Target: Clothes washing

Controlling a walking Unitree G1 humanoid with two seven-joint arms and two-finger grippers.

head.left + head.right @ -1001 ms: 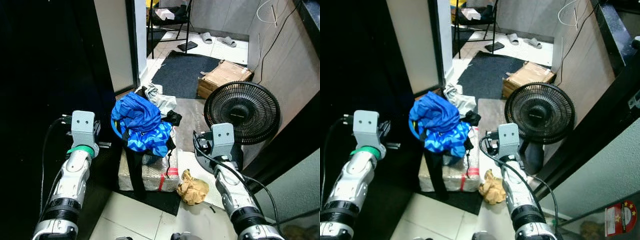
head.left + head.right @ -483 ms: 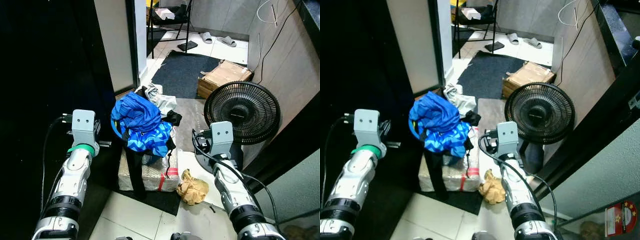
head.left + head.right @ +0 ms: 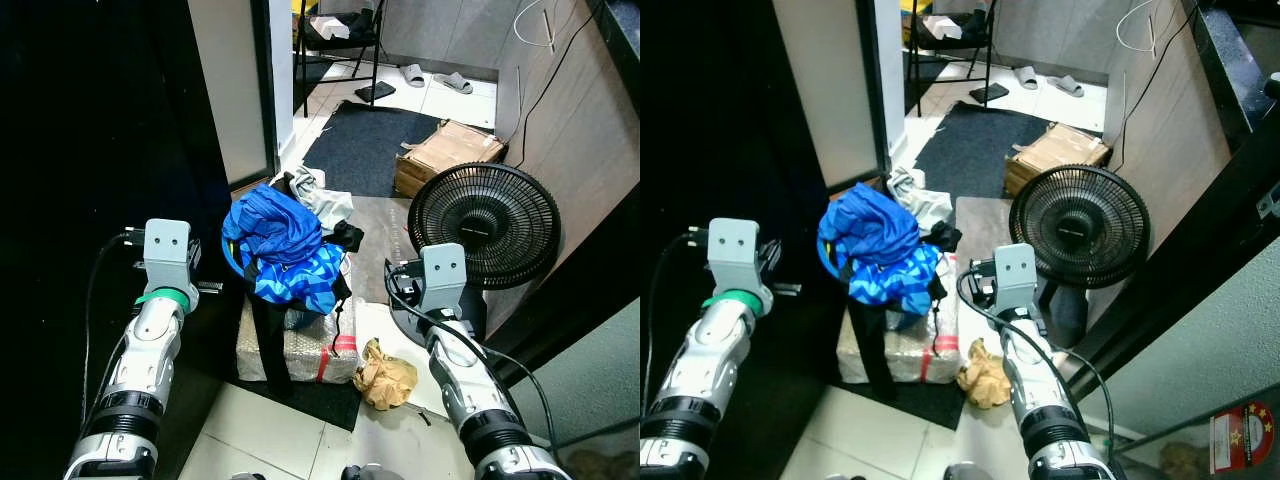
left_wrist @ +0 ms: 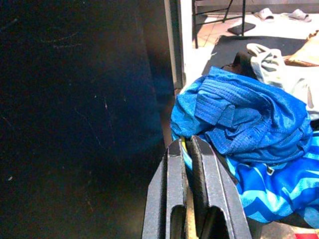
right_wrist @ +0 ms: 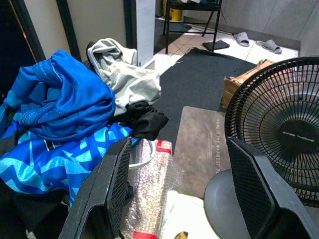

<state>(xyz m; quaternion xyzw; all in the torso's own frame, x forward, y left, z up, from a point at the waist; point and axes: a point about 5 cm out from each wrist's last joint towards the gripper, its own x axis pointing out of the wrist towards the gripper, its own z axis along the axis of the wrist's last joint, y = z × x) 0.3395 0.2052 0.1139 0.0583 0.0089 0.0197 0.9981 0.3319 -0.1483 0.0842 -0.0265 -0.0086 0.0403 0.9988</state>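
The blue clothes (image 3: 280,250) are sitting heaped on a wrapped box (image 3: 300,345), looking soft, light and floppy. The left tool (image 4: 192,164), fingers pressed together, and the right tool (image 5: 179,199), spread wide, are flanking the pile; a bunched top fold is probably offering the best grip.

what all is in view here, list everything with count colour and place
clothes pile: one, mostly blue with grey and black pieces, on the wrapped package
wrapped package: one, clear bubble wrap with red tape, on the floor
fan: one, black, on the floor to the right
crumpled paper: one, brown, beside the package
cardboard box: one, brown, behind the fan
mats: several, dark and grey-brown
slippers: two, grey, far back
left gripper: black, shut, beside the pile
right gripper: black, open, between the pile and the fan
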